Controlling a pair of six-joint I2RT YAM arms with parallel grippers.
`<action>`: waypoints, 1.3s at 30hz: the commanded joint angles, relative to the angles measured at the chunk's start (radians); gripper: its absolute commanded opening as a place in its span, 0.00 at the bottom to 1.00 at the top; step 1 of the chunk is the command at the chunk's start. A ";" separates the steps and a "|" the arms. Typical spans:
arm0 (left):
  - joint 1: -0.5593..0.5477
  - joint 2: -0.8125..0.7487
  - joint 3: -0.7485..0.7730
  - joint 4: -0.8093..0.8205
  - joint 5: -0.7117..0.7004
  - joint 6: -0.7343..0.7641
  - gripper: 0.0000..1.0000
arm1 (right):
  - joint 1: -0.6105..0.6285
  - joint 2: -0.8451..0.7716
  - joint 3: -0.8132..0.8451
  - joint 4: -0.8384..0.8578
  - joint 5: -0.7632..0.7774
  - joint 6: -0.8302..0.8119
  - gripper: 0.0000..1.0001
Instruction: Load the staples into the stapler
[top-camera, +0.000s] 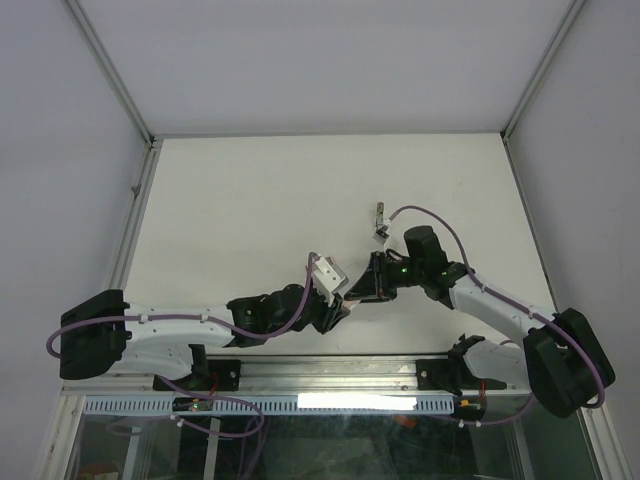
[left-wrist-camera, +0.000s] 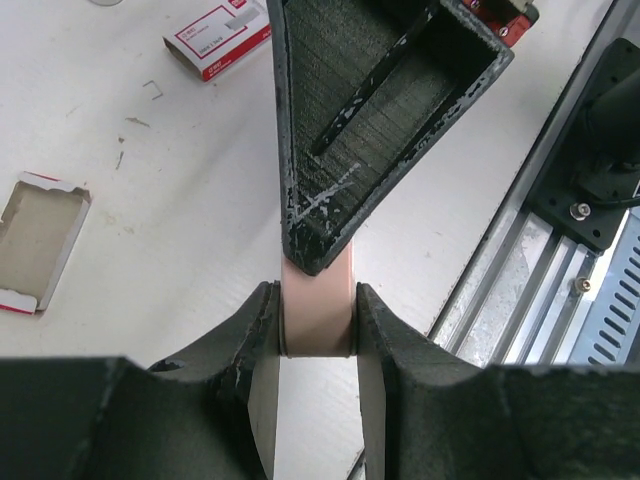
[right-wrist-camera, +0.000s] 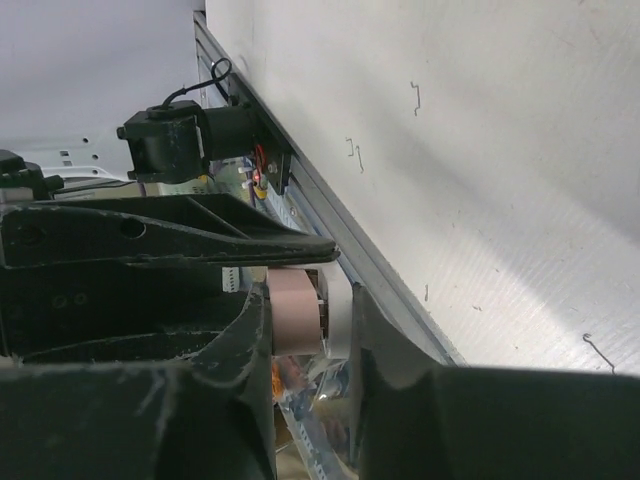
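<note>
In the left wrist view, the stapler (left-wrist-camera: 318, 318), a pink oblong, is clamped between the fingers of my left gripper (left-wrist-camera: 318, 300). A black finger of my right gripper (left-wrist-camera: 370, 120) reaches down onto its far end. From the right wrist, the stapler (right-wrist-camera: 296, 310) shows a pink side and a white side, and my right gripper (right-wrist-camera: 312, 300) is shut across both. The staples (left-wrist-camera: 215, 38), a small white box with red marks, lie on the table beyond, apart from both grippers. From above, the two grippers (top-camera: 340, 303) (top-camera: 368, 283) meet at the table's near middle and partly hide the stapler.
An opened cardboard tray (left-wrist-camera: 35, 240) with red edges lies on the table to the left. Loose bent staples (right-wrist-camera: 415, 95) are scattered on the white table top (top-camera: 250, 210). The metal rail (left-wrist-camera: 520, 270) at the table's near edge runs close beside the grippers. Small items (top-camera: 380, 222) lie just beyond the right gripper.
</note>
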 joint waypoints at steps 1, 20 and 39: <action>-0.009 -0.037 0.022 0.088 -0.006 0.012 0.00 | 0.006 -0.012 0.000 0.087 -0.060 0.053 0.00; -0.007 -0.068 0.007 0.073 -0.006 -0.005 0.00 | -0.031 -0.129 0.113 -0.071 0.069 -0.053 0.92; 0.725 0.119 0.275 -0.299 -0.117 -0.181 0.00 | -0.103 -0.193 0.306 -0.400 0.776 -0.275 0.93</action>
